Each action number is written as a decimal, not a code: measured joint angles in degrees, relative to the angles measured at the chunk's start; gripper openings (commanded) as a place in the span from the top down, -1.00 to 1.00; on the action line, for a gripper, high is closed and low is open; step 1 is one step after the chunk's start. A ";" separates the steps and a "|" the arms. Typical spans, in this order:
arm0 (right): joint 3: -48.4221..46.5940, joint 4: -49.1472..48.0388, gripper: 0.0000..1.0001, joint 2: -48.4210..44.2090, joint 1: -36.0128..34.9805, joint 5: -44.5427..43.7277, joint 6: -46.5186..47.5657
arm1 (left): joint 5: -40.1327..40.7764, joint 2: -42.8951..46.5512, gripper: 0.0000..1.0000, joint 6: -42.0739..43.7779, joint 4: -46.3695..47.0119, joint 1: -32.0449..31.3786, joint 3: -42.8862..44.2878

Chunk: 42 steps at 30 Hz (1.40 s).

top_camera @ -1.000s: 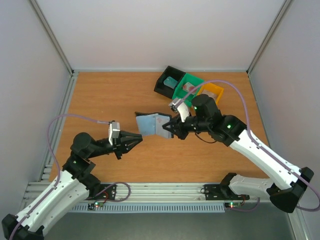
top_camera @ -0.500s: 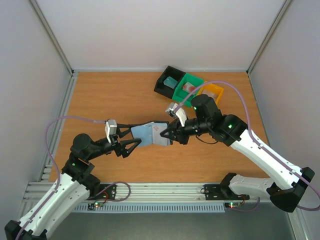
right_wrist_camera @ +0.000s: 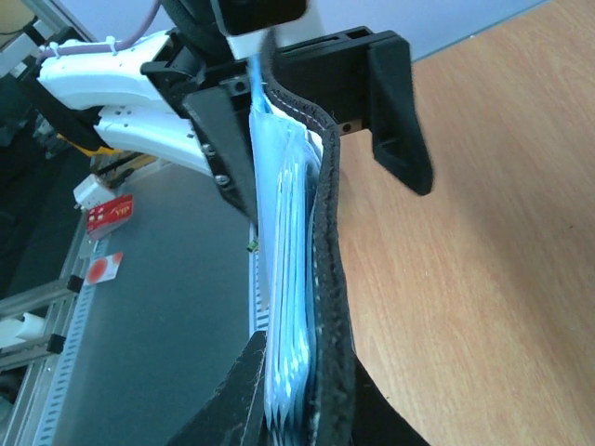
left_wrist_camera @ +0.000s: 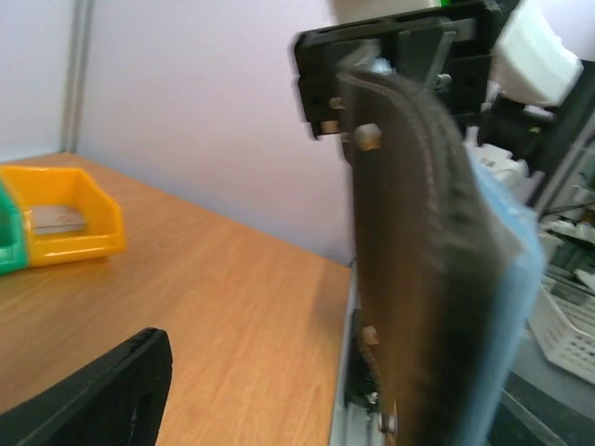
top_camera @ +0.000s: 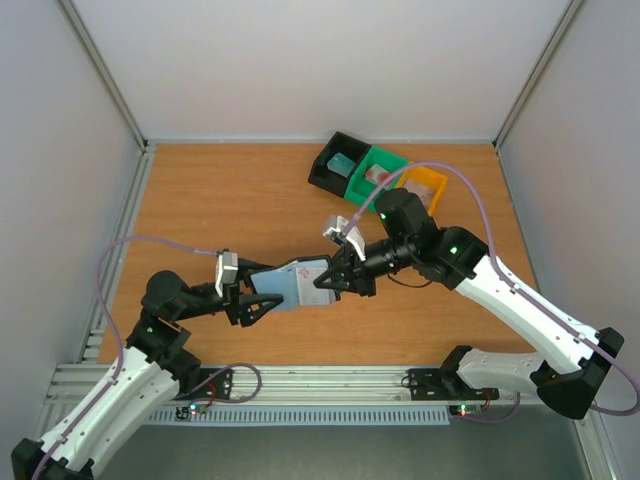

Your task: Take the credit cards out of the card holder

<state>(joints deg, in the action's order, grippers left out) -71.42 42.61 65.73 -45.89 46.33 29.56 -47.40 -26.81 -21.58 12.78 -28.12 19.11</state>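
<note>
The card holder (top_camera: 293, 286), black outside with pale blue pockets, hangs above the table, edge-on in the right wrist view (right_wrist_camera: 331, 251). My right gripper (top_camera: 336, 279) is shut on its right end, and the pockets and cover are pinched between the fingers (right_wrist_camera: 302, 401). A whitish card with red marks (top_camera: 314, 269) shows on its inner face. My left gripper (top_camera: 270, 289) is open, one finger on each side of the holder's left end; one finger (left_wrist_camera: 93, 395) stands well off the black cover (left_wrist_camera: 409, 260). A teal credit card (top_camera: 343, 163) lies in the black tray and a pinkish one (top_camera: 378, 175) in the green tray.
Three small trays stand in a row at the back right: black (top_camera: 322, 172), green (top_camera: 392, 160) and orange (top_camera: 434, 181). The orange tray (left_wrist_camera: 88, 243) holds a flat grey piece. White walls close the table on three sides, and a metal rail runs along the near edge.
The right arm has carried the card holder left and nearer. The left gripper, shut and apart a second ago, has opened, and its fingers now straddle the holder's left end.
</note>
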 measured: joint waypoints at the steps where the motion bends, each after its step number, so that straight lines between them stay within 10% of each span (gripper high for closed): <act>1: -0.15 -0.17 0.93 0.52 0.00 0.02 0.07 | -1.62 0.00 -0.27 0.55 0.68 -0.22 -0.07; 7: -0.50 -1.42 0.84 2.34 -0.04 -0.92 0.04 | -7.02 0.33 0.96 1.18 3.63 -1.27 -0.55; 14: -1.60 -1.22 0.00 2.10 0.11 -1.40 1.25 | -6.23 1.88 0.99 0.57 5.18 -1.51 -1.40; 28: 1.60 -2.34 0.47 -2.47 3.52 -4.37 4.15 | -5.95 4.63 0.99 4.11 7.89 -1.53 -2.38; 42: 3.04 -6.38 0.08 1.01 3.41 -3.63 3.19 | -6.27 4.79 1.00 5.51 8.09 -1.53 -2.43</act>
<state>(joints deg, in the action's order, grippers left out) -68.38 36.23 66.74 -42.48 42.70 32.75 -53.67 -22.02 -16.08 20.86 -29.65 16.69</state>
